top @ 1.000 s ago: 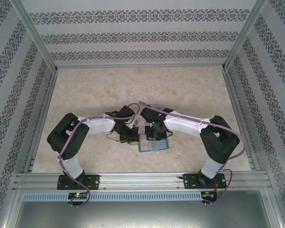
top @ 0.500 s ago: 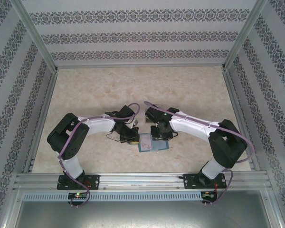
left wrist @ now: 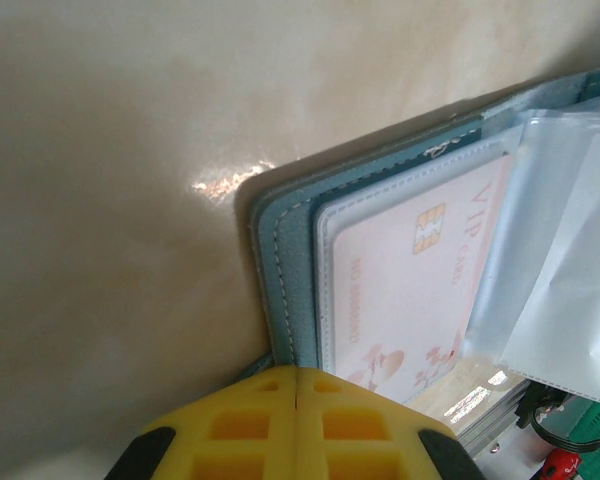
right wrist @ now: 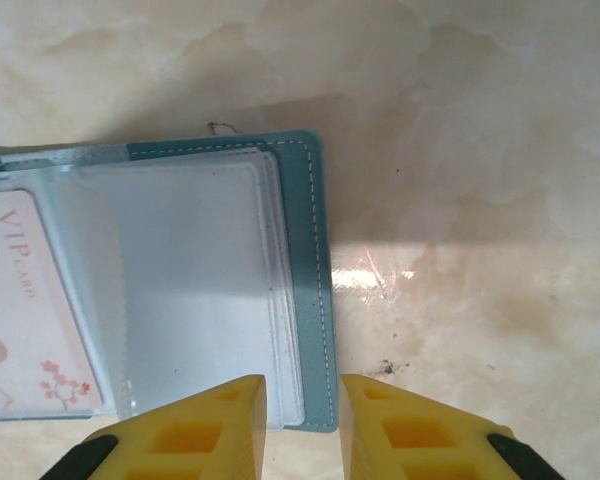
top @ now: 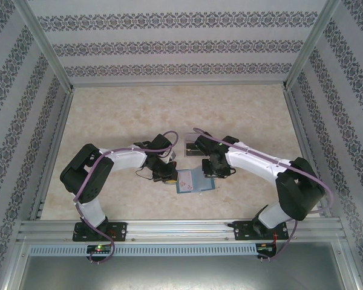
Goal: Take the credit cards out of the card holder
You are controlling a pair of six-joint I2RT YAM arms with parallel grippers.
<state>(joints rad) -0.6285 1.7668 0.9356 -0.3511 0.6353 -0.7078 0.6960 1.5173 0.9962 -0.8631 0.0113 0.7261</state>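
Card holder (top: 195,180) lies open on the table (top: 139,115), in the lower middle of the top view, between the 2 arms. 1 credit card (left wrist: 410,290), pale pink with VIP print, sits inside a clear sleeve. The left claw (left wrist: 295,375) is fully closed and empty, at the holder's edge. The right claw (right wrist: 302,390) is a little open above the holder's right edge, holding nothing.

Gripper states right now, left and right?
Left gripper: shut, tips at the holder edge.
Right gripper: slightly open, holding nothing.
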